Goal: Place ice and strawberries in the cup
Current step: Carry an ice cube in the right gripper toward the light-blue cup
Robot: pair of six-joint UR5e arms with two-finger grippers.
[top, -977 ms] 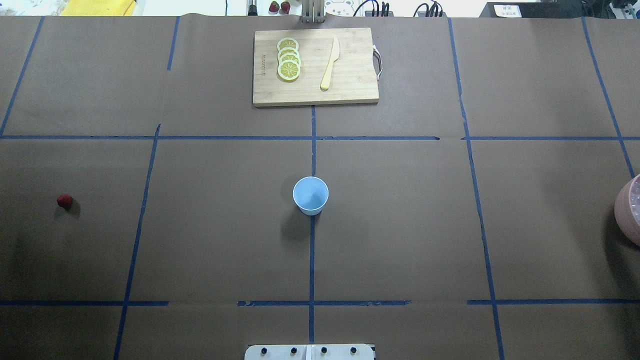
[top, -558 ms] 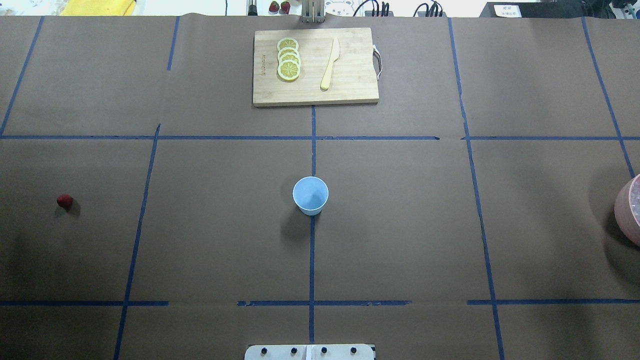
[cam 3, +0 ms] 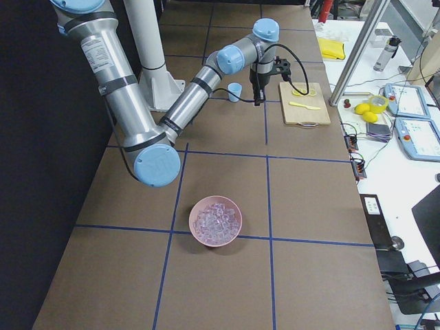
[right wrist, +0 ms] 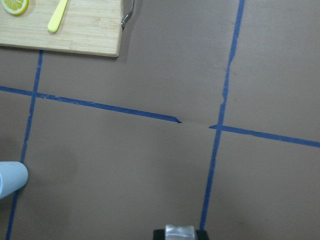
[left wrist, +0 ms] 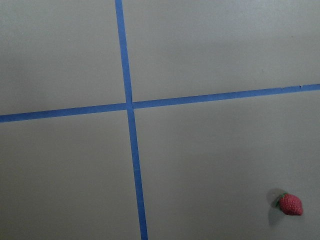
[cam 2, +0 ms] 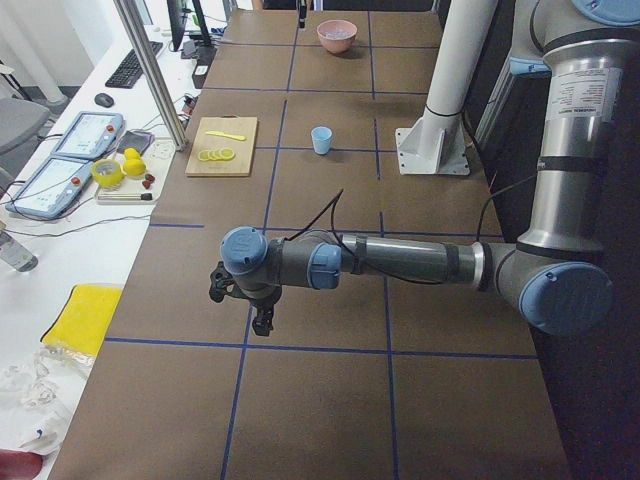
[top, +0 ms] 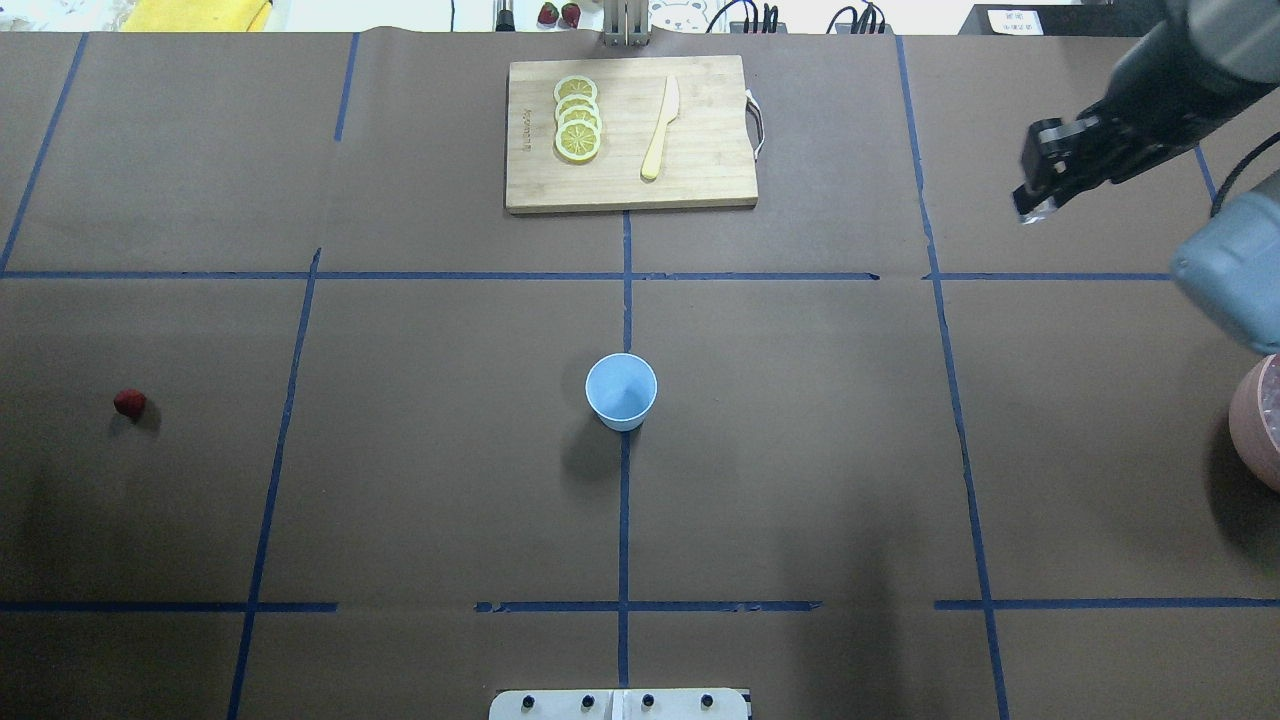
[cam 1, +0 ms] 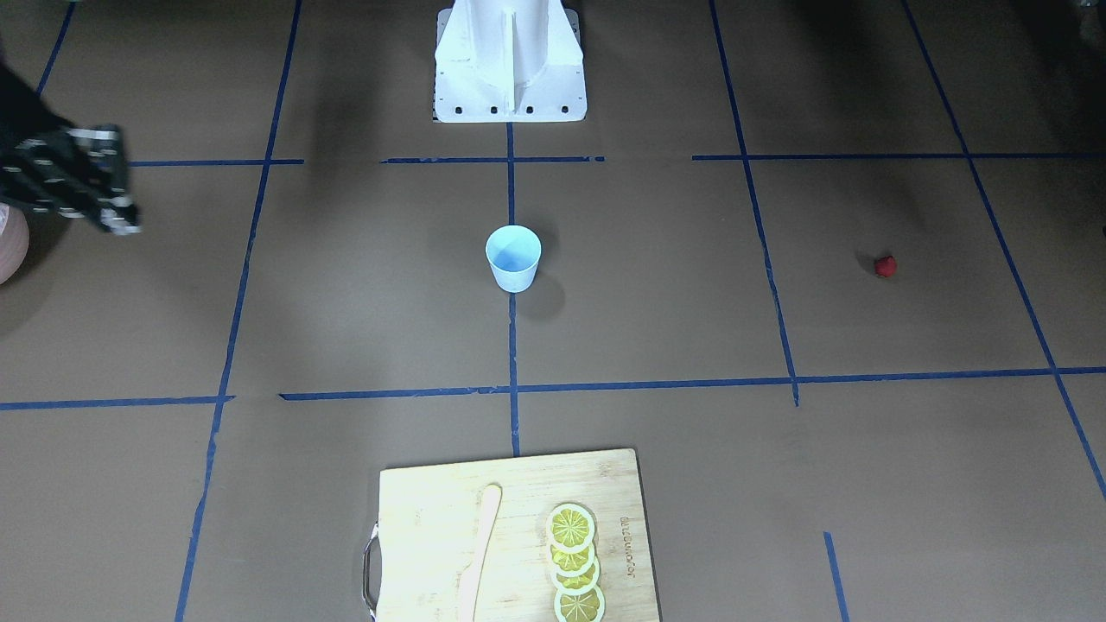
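Note:
The pale blue cup (top: pixel 621 390) stands upright at the table's middle and looks empty; it also shows in the front view (cam 1: pixel 513 257) and at the right wrist view's left edge (right wrist: pixel 10 177). One red strawberry (top: pixel 129 402) lies far left, at the lower right of the left wrist view (left wrist: pixel 290 204). The ice (cam 3: pixel 216 218) fills a pink bowl (top: pixel 1262 425) at the right edge. My right gripper (top: pixel 1030 205) hangs high over the far right, looks closed on a piece of ice, well away from cup and bowl. My left gripper (cam 2: pixel 262 318) hovers over the table's left end; it is open.
A wooden cutting board (top: pixel 700 170) with several lemon slices (top: pixel 578 118) and a yellow knife (top: pixel 660 128) lies at the far middle. The robot's white base (top: pixel 620 704) is at the near middle. Blue tape lines cross the brown table.
The right arm and its gripper have come into the overhead view at the upper right, where neither showed before. Cup, strawberry and bowl have not moved.

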